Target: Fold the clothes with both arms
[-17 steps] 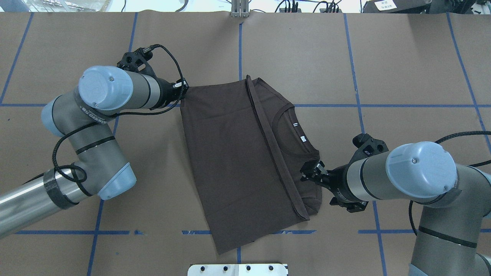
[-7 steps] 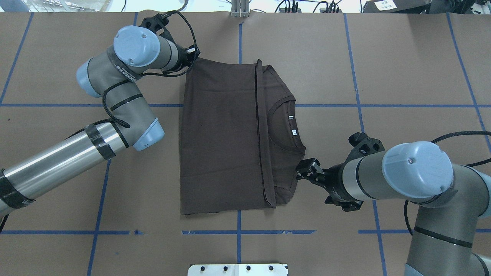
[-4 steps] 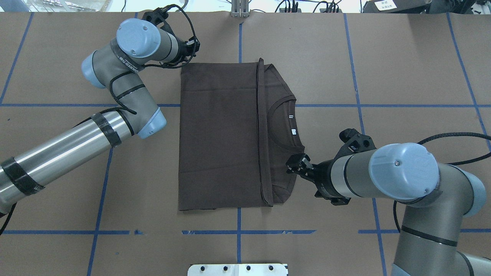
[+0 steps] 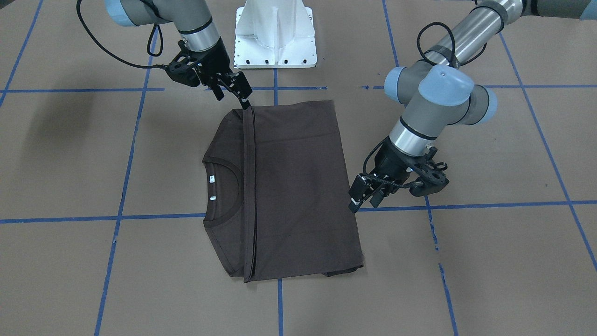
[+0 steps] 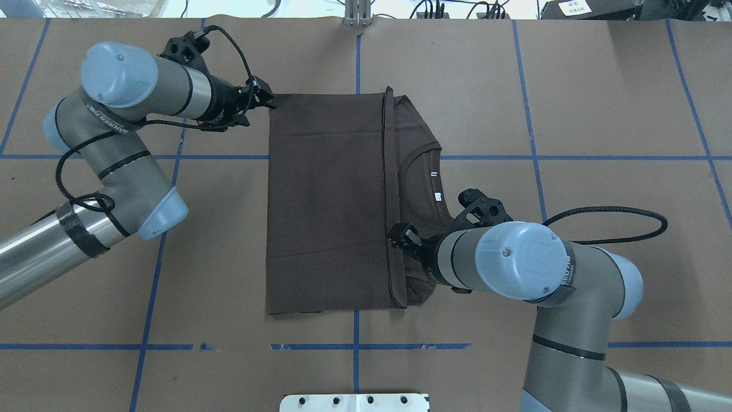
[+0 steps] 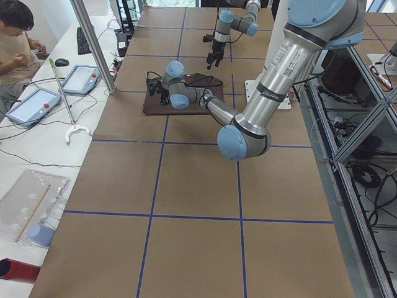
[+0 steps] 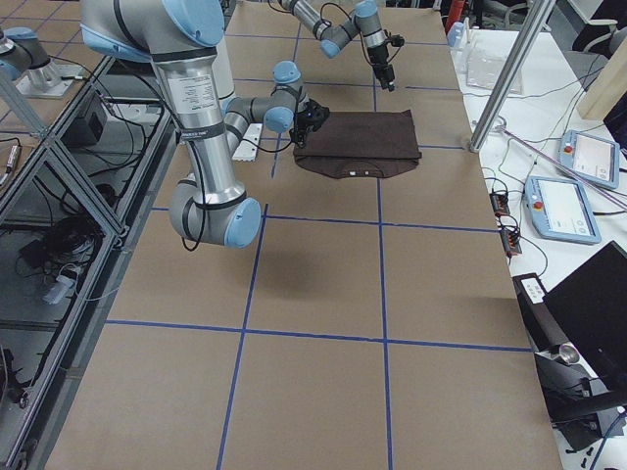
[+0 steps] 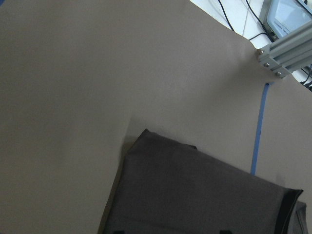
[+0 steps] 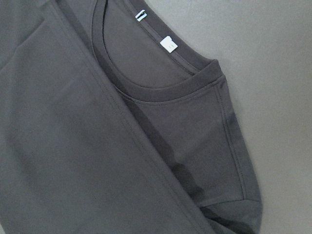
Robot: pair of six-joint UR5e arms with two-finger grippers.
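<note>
From my station the T-shirt (image 5: 326, 200) reads as soft matt knit cloth. Its collar (image 9: 161, 92) is ribbed and its neck tags (image 9: 168, 45) are smooth white fabric. The table cover (image 5: 600, 86) under it is dull brown paper, lined with faintly shiny blue tape (image 5: 629, 157). At the shirt's eight o'clock, the left arm's forearm tube (image 5: 34, 263) is brushed bare metal. The joint caps (image 5: 117, 66) look like satin blue plastic.

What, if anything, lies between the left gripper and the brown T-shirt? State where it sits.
Nothing visible does. The left gripper hovers, fingers apart, just off the far corner of the T-shirt, with only bare table paper beside it.
</note>
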